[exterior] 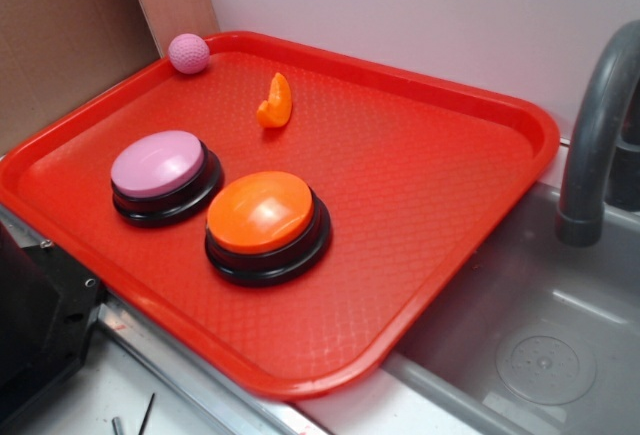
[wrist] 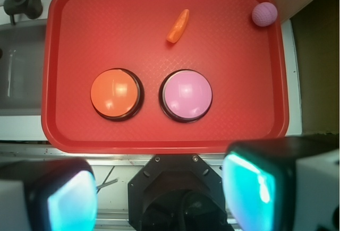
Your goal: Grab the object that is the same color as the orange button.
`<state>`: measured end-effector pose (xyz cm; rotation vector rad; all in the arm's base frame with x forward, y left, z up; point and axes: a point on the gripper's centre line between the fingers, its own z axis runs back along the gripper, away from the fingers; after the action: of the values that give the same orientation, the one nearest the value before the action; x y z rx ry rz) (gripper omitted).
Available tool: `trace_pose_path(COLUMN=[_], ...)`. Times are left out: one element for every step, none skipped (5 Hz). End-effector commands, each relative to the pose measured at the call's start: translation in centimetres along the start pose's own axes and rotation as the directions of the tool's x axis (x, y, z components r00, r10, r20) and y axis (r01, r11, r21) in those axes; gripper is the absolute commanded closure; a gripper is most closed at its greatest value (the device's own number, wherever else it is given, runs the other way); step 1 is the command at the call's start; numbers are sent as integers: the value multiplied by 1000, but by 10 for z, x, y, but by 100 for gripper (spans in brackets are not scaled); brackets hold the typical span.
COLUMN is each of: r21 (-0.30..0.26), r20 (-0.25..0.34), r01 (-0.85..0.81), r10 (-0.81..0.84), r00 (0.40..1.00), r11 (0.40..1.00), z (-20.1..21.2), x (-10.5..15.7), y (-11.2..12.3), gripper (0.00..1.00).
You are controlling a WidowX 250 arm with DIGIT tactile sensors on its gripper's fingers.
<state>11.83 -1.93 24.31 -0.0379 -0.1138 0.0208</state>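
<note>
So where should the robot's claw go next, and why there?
Probably forward and down toward the small orange piece. It matches the orange button in color, and it lies alone on the red tray, beyond both buttons. The gripper looks open and holds nothing, high above the tray's near edge, so it must travel over the buttons first.

orange object point(exterior: 274, 101) | orange button point(exterior: 262, 212) | pink ball point(exterior: 188, 53) | red textured tray point(exterior: 430, 185)

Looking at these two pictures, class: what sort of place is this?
Probably a toy kitchen sink set-up: a grey faucet over a grey basin, with a red tray resting beside it.
</note>
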Motion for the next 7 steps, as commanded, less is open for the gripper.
trace_pose_path(r21=[0, -27, -18, -8, -6, -7, 10], r20=[0, -24, 26, 49, 65, 65, 35], r01=[0, -98, -314, -448, -586, -614, -648], r10=[0, 97, 314, 448, 585, 613, 647], r00=[1000, 995, 949, 893, 808, 787, 762], r11=[1000, 995, 949, 894, 810, 789, 762], z=[0, -10, -30, -58, -86, -109, -153], x=[0, 19, 39, 62, 86, 104, 131], y=[0, 8, 18, 32, 48, 55, 64], gripper=[0, 0, 0, 0, 0, 0, 0])
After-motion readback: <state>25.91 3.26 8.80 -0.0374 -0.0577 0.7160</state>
